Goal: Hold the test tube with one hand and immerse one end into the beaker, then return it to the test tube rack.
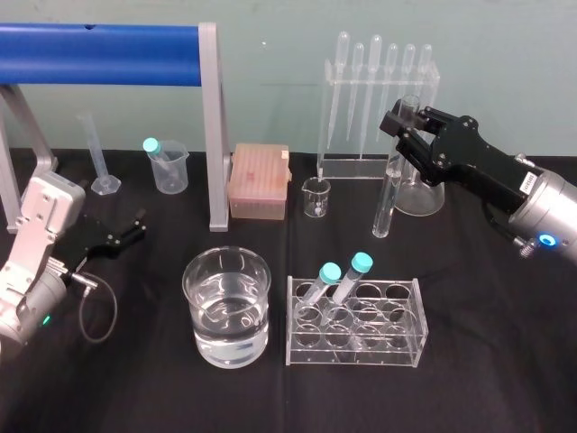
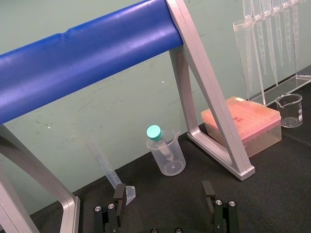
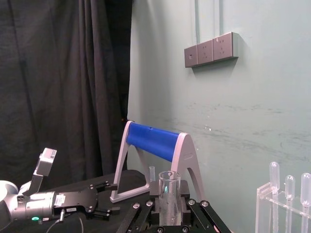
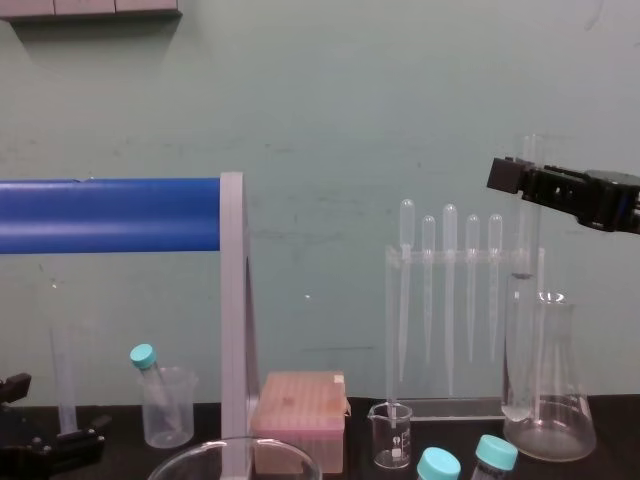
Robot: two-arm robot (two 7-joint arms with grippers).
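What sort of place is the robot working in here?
Probably a laboratory bench: pipettes hang in a clear stand, teal-capped tubes sit in a test tube rack, and the right gripper holds a glass test tube near a conical flask. The left gripper sits open at left.

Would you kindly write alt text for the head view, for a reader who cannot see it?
The right gripper holds the test tube upright behind the rack, beside a conical flask. The beaker, part full of clear liquid, stands left of the rack; the left gripper lies parked at far left.
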